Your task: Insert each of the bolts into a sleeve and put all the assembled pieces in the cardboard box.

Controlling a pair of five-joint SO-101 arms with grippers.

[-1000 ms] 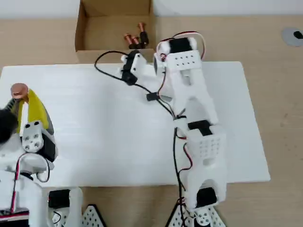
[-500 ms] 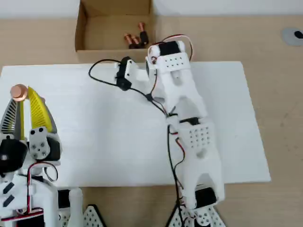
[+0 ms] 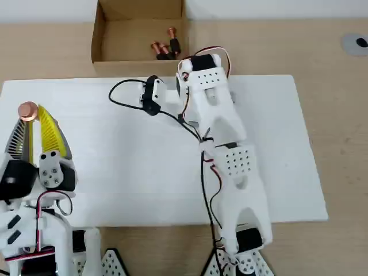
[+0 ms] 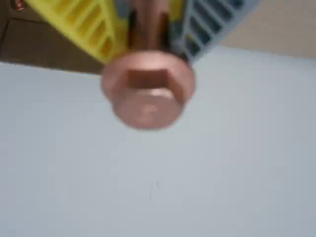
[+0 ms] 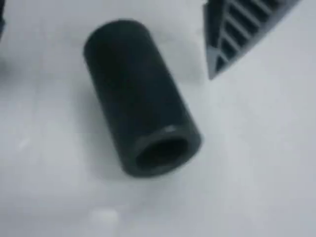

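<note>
My left gripper (image 3: pixel 27 119) stands over the left end of the white mat (image 3: pixel 132 167), shut on a copper bolt (image 3: pixel 27 111). In the left wrist view the bolt (image 4: pixel 148 91) points head-first at the camera between the yellow and grey fingers (image 4: pixel 79 24). A black sleeve (image 5: pixel 140 126) lies on its side on the mat with its hollow end facing the right wrist camera. One grey finger (image 5: pixel 237 32) of my open right gripper hangs beside it without touching. The right arm (image 3: pixel 210 103) stretches toward the mat's far edge near the cardboard box (image 3: pixel 95 40).
Several copper-and-black assembled pieces (image 3: pixel 164 47) lie in the box's right corner. A black cable (image 3: pixel 123 86) loops over the mat beside the right arm's wrist. A grey disc (image 3: pixel 356 43) sits on the wooden table at far right.
The right arm has swung left and drawn back from the box edge over the mat. The left arm has turned and shifted slightly right, the bolt still held.
</note>
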